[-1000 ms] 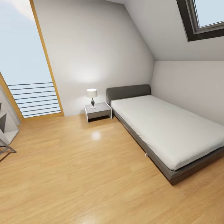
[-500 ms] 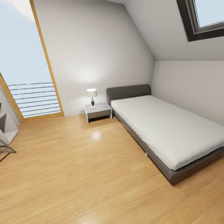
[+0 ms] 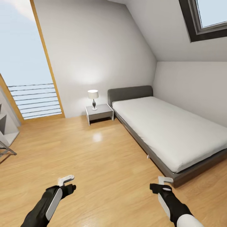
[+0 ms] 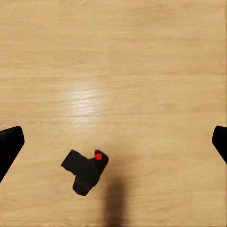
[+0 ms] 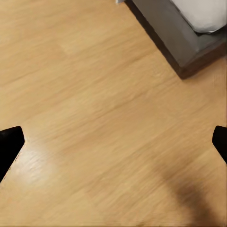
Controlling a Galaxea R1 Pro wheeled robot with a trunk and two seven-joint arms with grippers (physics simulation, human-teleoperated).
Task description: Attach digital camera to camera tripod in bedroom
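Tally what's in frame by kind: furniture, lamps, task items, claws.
Furniture: 2, bed, nightstand
Lamps: 1, table lamp
Task items: 2, digital camera on the floor, part of the camera tripod at the head view's left edge
Claws: 2, left claw, right claw, both open
Total: 7

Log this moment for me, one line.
stage: approach | left gripper: open, over camera on floor | right gripper: open, empty, near bed | tripod foot: far left

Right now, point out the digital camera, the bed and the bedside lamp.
digital camera (image 4: 86, 171), left wrist view, middle of its black body.
bed (image 3: 176, 132), head view, top of the white mattress.
bedside lamp (image 3: 93, 94), head view, its white shade.
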